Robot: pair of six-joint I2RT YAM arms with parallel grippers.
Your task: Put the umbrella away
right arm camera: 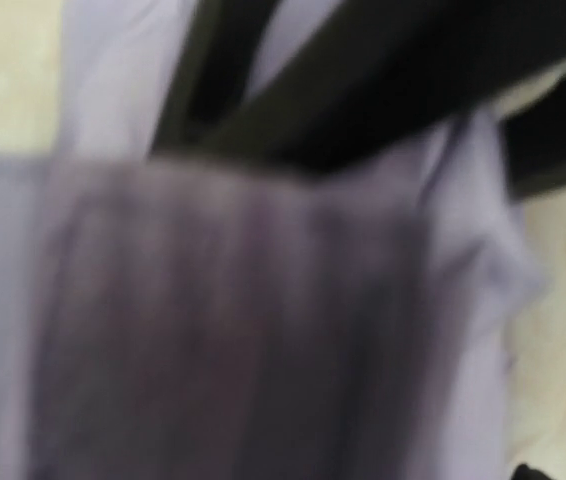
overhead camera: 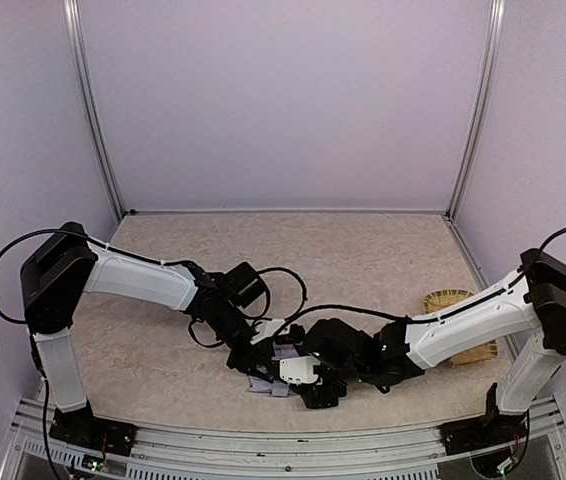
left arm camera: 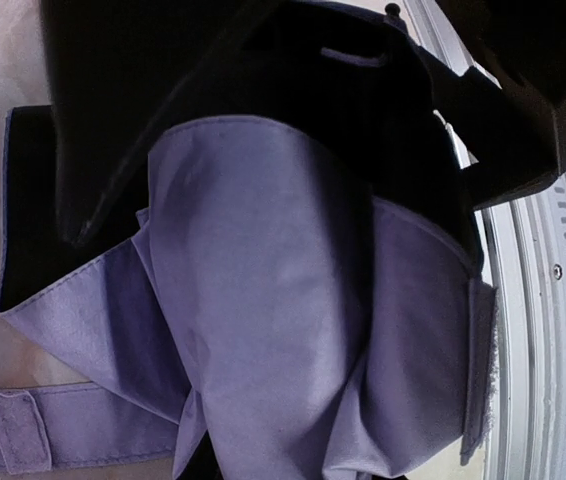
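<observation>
The umbrella (overhead camera: 271, 385) lies folded on the table near the front edge, only small patches of its lavender fabric showing between the two arms. My left gripper (overhead camera: 255, 352) reaches it from the left. In the left wrist view the umbrella (left arm camera: 263, 300) fills the frame, its folds gathered tight toward the hidden jaws, black lining (left arm camera: 163, 100) above, and a closing strap (left arm camera: 23, 440) lying flat at the lower left. My right gripper (overhead camera: 308, 380) presses in from the right. Its wrist view shows blurred umbrella fabric (right arm camera: 263, 320) close to the lens, with black gripper parts across the top and right and pale table at the edges.
A tan woven basket (overhead camera: 451, 303) sits at the right, partly behind the right forearm. The metal front rail (left arm camera: 533, 350) runs close to the umbrella. The black body of the right arm (left arm camera: 523, 90) crowds the left wrist view. Purple walls enclose the table.
</observation>
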